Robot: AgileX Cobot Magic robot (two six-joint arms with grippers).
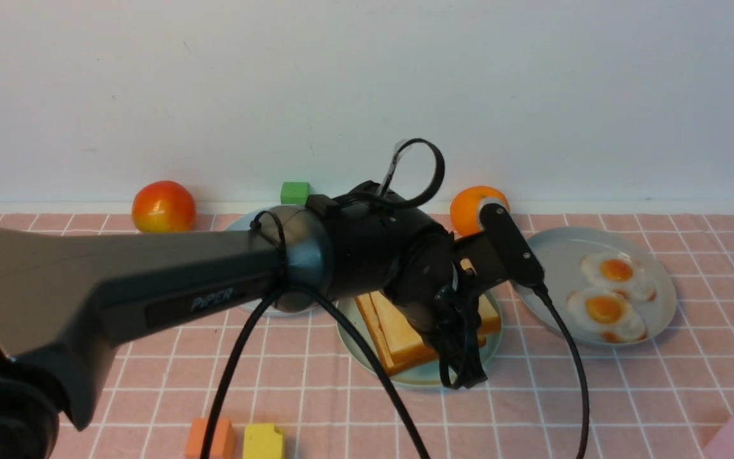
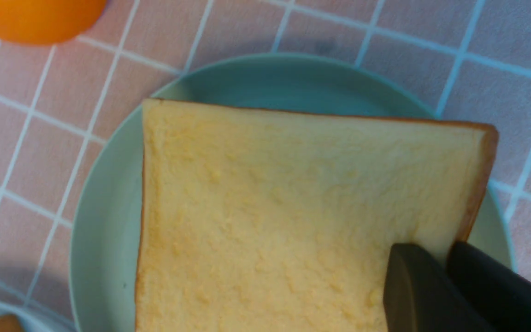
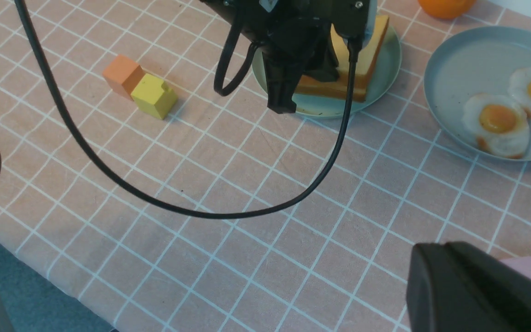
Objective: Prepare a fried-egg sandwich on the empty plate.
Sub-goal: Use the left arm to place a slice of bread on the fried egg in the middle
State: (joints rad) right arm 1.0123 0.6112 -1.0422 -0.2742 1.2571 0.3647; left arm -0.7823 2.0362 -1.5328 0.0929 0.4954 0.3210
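Tan toast slice (image 2: pixel 270 207), on mint-green plate (image 2: pixel 104 221): corner crust pinched between left gripper (image 2: pixel 438 260) jaws. Second slice (image 3: pixel 327 88) beneath, same plate.

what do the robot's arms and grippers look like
The left arm is a dark grey tapered link ending in a rounded joint, with PIPER embossed on its side. Black cables loop around the wrist. The left gripper is black with slim flat fingers. Of the right gripper only two matte black fingers show.

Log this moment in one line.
left gripper: shut on top toast slice | lower toast slice: on mint plate | fried eggs: both on grey-blue plate
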